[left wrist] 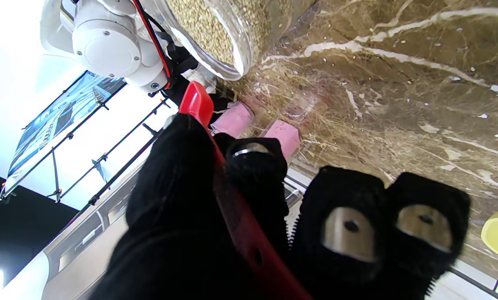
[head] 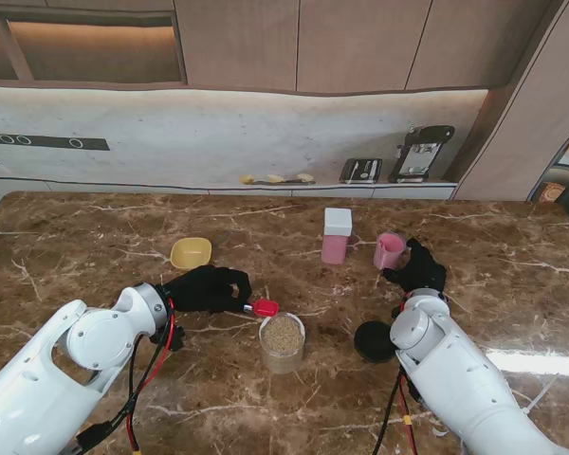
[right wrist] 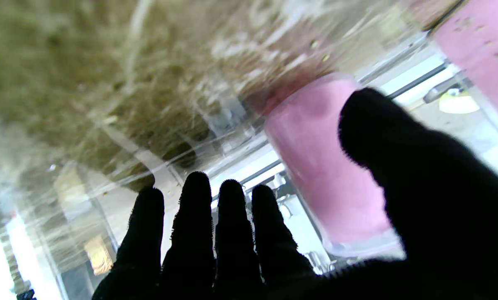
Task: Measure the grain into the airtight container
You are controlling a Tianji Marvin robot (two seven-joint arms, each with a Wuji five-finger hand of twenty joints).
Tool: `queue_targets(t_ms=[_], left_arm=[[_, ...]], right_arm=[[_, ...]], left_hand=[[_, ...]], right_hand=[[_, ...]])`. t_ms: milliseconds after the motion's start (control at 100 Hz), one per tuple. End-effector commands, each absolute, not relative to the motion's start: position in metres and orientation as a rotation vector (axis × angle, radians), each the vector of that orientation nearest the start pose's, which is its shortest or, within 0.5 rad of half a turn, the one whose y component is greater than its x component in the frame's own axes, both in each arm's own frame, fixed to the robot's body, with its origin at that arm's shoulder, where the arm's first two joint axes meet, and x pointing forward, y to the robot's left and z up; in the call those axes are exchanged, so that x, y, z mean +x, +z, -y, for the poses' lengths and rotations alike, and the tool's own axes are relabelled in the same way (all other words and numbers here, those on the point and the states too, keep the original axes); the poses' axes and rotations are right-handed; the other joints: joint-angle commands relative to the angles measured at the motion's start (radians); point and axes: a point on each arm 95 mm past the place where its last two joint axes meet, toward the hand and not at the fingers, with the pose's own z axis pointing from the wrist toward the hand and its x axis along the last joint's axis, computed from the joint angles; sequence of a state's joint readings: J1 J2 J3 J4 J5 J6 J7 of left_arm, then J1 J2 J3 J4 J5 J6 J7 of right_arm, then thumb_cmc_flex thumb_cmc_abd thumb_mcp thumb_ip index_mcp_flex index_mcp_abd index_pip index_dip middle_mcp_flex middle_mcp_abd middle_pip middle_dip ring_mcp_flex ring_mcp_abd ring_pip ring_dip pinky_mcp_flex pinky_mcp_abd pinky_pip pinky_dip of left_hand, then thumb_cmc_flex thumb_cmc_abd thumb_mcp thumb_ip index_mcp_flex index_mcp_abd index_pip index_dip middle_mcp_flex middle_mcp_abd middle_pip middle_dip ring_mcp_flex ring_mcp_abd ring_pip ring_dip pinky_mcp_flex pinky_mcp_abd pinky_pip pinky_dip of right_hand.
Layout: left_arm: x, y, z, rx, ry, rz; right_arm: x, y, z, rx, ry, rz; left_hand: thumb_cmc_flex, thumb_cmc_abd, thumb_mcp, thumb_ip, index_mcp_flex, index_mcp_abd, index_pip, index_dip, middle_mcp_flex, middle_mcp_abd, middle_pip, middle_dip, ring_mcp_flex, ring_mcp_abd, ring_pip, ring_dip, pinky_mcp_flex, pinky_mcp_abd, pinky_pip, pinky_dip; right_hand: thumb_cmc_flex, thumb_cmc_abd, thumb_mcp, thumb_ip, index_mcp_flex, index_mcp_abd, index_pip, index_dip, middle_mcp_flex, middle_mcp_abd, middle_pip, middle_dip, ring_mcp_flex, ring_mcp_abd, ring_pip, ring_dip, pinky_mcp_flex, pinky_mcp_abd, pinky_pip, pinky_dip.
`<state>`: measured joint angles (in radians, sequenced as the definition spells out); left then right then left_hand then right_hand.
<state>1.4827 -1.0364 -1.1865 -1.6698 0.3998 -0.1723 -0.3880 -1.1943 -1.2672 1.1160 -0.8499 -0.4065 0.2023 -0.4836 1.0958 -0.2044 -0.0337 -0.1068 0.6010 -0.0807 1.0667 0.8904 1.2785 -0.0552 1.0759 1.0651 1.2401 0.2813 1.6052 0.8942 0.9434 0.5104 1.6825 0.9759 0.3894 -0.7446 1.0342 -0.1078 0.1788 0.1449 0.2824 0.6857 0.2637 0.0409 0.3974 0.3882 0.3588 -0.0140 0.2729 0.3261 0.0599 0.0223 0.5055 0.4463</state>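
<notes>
My left hand (head: 207, 287) is shut on the handle of a red scoop (head: 265, 307), whose bowl hangs just over the far rim of a clear jar (head: 282, 339) filled with grain. In the left wrist view the scoop (left wrist: 197, 100) runs between thumb and fingers of that hand (left wrist: 182, 216), close to the jar (left wrist: 215, 33). My right hand (head: 419, 268) rests beside a pink cup (head: 390, 250), fingers spread and holding nothing. A pink container with a white lid (head: 337, 236) stands left of the cup. From the right wrist, the right hand (right wrist: 274, 258) shows its fingers apart, the pink cup beyond them.
A round black lid (head: 374, 340) lies flat on the table right of the jar, near my right forearm. A yellow bowl (head: 191, 252) sits farther off, to the left of my left hand. Appliances stand on the counter behind the marble table (head: 95, 237).
</notes>
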Motion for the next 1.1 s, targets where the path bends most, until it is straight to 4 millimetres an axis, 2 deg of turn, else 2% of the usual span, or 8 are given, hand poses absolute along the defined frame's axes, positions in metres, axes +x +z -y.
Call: queue_targets(t_ms=[0, 70, 150, 360, 460, 610, 780, 1090], left_arm=[[0.399, -0.297, 0.031, -1.619, -1.877, -1.777], [0.399, -0.297, 0.032, -1.62, -1.876, -1.778], [0.398, -0.298, 0.032, -1.626, -1.873, -1.779], [0.398, -0.297, 0.031, -1.628, -1.871, -1.776], [0.398, -0.296, 0.03, -1.628, -1.87, -1.772], [0.396, -0.295, 0.028, -1.625, -1.866, -1.77], [0.395, -0.295, 0.026, -1.625, -1.854, -1.771], [0.395, -0.295, 0.026, -1.628, -1.852, -1.768]], right_arm=[[0.479, -0.419, 0.08, 1.816, 1.262, -0.71], [0.481, -0.419, 0.077, 1.843, 1.272, -0.696], [0.484, -0.418, 0.071, 1.87, 1.277, -0.679], [0.495, -0.415, 0.055, 1.895, 1.264, -0.58], [0.499, -0.415, 0.048, 1.904, 1.259, -0.519], [0.504, -0.418, 0.042, 1.939, 1.266, -0.462], [0.505, -0.421, 0.043, 1.975, 1.265, -0.436], [0.508, -0.428, 0.049, 2.022, 1.233, -0.359]], left_hand=[[0.041, 0.032, 0.026, 0.026, 0.05, -0.154, 0.035, 0.032, 0.05, -0.076, -0.01, 0.009, 0.026, 0.011, 0.052, -0.002, 0.015, -0.027, 0.157, 0.01], [0.042, 0.032, 0.027, 0.026, 0.05, -0.155, 0.035, 0.032, 0.049, -0.076, -0.01, 0.009, 0.026, 0.011, 0.052, -0.002, 0.015, -0.027, 0.157, 0.01], [0.041, 0.032, 0.027, 0.025, 0.05, -0.154, 0.035, 0.031, 0.049, -0.076, -0.01, 0.009, 0.026, 0.011, 0.052, -0.002, 0.015, -0.027, 0.157, 0.01], [0.042, 0.033, 0.027, 0.025, 0.049, -0.155, 0.035, 0.029, 0.049, -0.076, -0.011, 0.01, 0.026, 0.011, 0.052, -0.002, 0.014, -0.027, 0.157, 0.009], [0.041, 0.033, 0.027, 0.025, 0.049, -0.154, 0.035, 0.029, 0.049, -0.076, -0.011, 0.01, 0.026, 0.011, 0.052, -0.002, 0.014, -0.027, 0.157, 0.009], [0.041, 0.033, 0.027, 0.025, 0.049, -0.154, 0.036, 0.029, 0.048, -0.075, -0.011, 0.01, 0.026, 0.011, 0.052, -0.002, 0.011, -0.028, 0.156, 0.009], [0.04, 0.033, 0.027, 0.025, 0.049, -0.154, 0.036, 0.029, 0.048, -0.075, -0.011, 0.01, 0.026, 0.01, 0.051, -0.002, 0.011, -0.027, 0.156, 0.009], [0.038, 0.034, 0.026, 0.025, 0.046, -0.148, 0.033, 0.025, 0.047, -0.076, -0.012, 0.01, 0.026, 0.01, 0.048, -0.002, 0.009, -0.029, 0.154, 0.01]], right_hand=[[-0.055, -0.127, 0.033, -0.072, -0.066, 0.022, -0.037, -0.016, -0.061, -0.008, -0.022, -0.019, -0.048, -0.016, -0.029, 0.007, -0.009, 0.007, -0.002, 0.015], [-0.15, -0.23, 0.134, -0.109, -0.098, 0.04, -0.095, -0.009, -0.095, -0.002, -0.072, -0.039, -0.096, -0.018, -0.05, 0.006, -0.038, -0.007, -0.027, 0.023], [-0.202, -0.268, 0.181, -0.127, -0.072, 0.049, -0.207, -0.013, -0.106, 0.002, -0.168, -0.053, -0.139, -0.021, -0.064, 0.007, -0.06, -0.02, -0.047, 0.037], [-0.235, -0.267, 0.187, -0.133, -0.046, 0.039, -0.292, -0.043, -0.136, -0.002, -0.3, 0.026, -0.201, -0.031, -0.072, 0.01, -0.091, -0.043, -0.072, 0.061], [-0.234, -0.27, 0.19, -0.133, -0.052, 0.027, -0.272, -0.003, -0.143, -0.006, -0.335, 0.083, -0.209, -0.034, -0.068, 0.012, -0.093, -0.046, -0.077, 0.069], [-0.218, -0.289, 0.196, -0.133, -0.079, -0.018, -0.183, 0.132, -0.135, -0.022, -0.311, 0.131, -0.202, -0.039, -0.061, 0.012, -0.089, -0.048, -0.08, 0.079], [-0.189, -0.31, 0.197, -0.131, -0.11, -0.139, -0.053, 0.308, -0.117, -0.043, -0.248, 0.096, -0.203, -0.044, -0.058, 0.008, -0.089, -0.048, -0.084, 0.083], [-0.131, -0.231, 0.135, -0.116, 0.056, -0.336, -0.039, 0.306, -0.1, -0.063, -0.161, 0.055, -0.197, -0.049, -0.056, 0.01, -0.093, -0.043, -0.075, 0.096]])
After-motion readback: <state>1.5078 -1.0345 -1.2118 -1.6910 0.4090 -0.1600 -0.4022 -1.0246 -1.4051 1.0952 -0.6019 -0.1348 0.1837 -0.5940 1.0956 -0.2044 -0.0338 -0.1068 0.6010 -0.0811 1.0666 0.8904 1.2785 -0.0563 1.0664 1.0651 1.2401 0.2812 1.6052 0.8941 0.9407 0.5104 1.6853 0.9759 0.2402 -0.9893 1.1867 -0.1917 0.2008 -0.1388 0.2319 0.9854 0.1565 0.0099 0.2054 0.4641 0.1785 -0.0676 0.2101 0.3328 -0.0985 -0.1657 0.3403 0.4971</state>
